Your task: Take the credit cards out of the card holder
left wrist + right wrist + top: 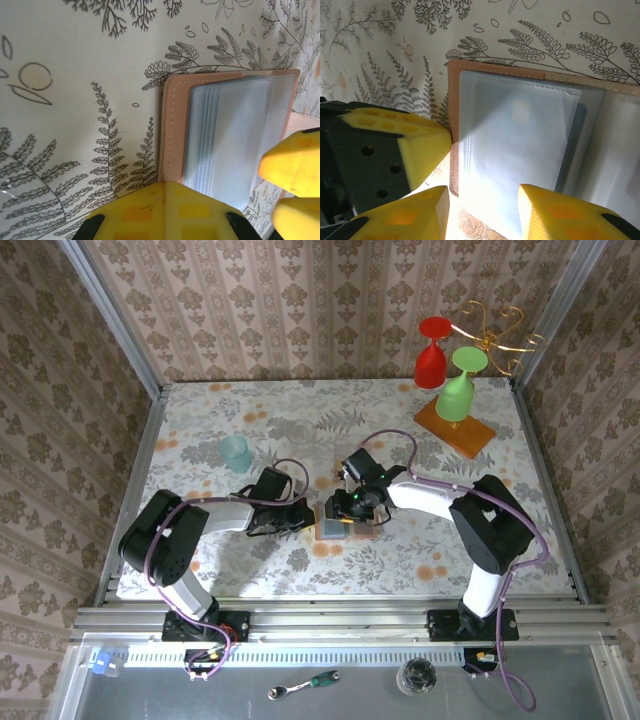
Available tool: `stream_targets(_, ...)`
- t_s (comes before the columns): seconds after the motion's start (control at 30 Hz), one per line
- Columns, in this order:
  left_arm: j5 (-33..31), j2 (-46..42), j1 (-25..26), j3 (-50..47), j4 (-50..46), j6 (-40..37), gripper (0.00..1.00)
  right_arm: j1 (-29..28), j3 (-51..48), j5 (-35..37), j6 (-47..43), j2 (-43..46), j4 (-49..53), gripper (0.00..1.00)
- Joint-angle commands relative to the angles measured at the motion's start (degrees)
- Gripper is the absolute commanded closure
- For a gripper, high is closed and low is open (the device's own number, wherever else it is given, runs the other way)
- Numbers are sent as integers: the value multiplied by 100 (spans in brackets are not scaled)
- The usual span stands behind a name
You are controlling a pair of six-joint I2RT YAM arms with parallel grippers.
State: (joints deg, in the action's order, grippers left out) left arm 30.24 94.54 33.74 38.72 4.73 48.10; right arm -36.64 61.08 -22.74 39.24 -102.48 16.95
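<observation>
Just below centre of the overhead frame, on the flowered worktop (300, 410), the card holder (338, 528) lies open and flat, long axis left to right. The left end effector (306, 519), fingers pressed together, touches the holder's left edge and seems to pin it. The right end effector (354, 511) hangs directly over the clear pockets (520, 150), jaws partway apart, gripping nothing I can see; it looks better placed to draw a card.
</observation>
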Motion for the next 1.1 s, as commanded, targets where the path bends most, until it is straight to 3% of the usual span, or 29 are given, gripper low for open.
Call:
stream_targets(0.0, 61, 68, -59, 33, -173, -161, 100, -44, 137, -90, 63, -154, -23, 58)
stream_targets(0.47, 61, 76, -139, 38, -253, -213, 100, -34, 107, 749, -182, 70, 660, 58)
stream_targets(1.07, -53, -222, -149, 259, -530, -250, 100, 171, -282, 431, -130, 166, 224, 62)
